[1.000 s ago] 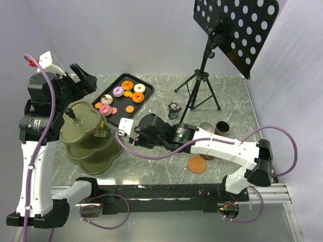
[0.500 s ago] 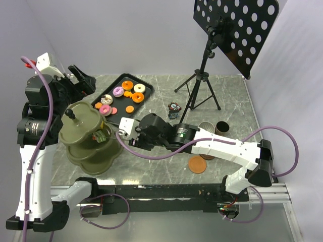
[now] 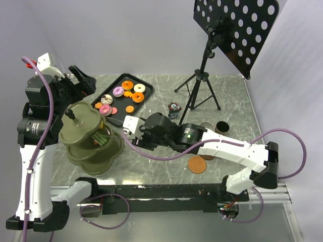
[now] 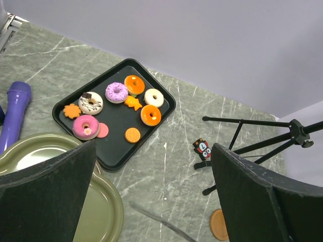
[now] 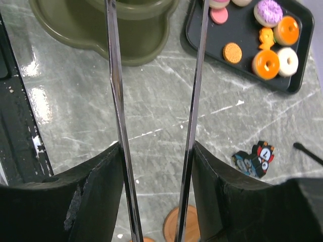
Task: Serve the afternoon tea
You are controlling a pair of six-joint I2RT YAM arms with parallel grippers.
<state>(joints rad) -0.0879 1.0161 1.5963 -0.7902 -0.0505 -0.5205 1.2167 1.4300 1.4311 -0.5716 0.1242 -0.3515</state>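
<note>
In the right gripper (image 5: 156, 161) thin metal tongs (image 5: 196, 75) are clamped; the left gripper (image 4: 154, 151) is held apart.

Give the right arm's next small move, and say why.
Probably draw the tongs back from the tiered stand toward the black tray: the green pastry already lies on the stand, and donuts wait on the tray.

Honestly, there's nothing readable here, no labels, brand names or numbers I can make out. The closest thing is the little black-and-red toy figure (image 3: 174, 107) on the counter (image 3: 151, 171), just left of the tripod (image 3: 202, 74) feet. It has a round white face with some marks, way too tiny to read.
</note>
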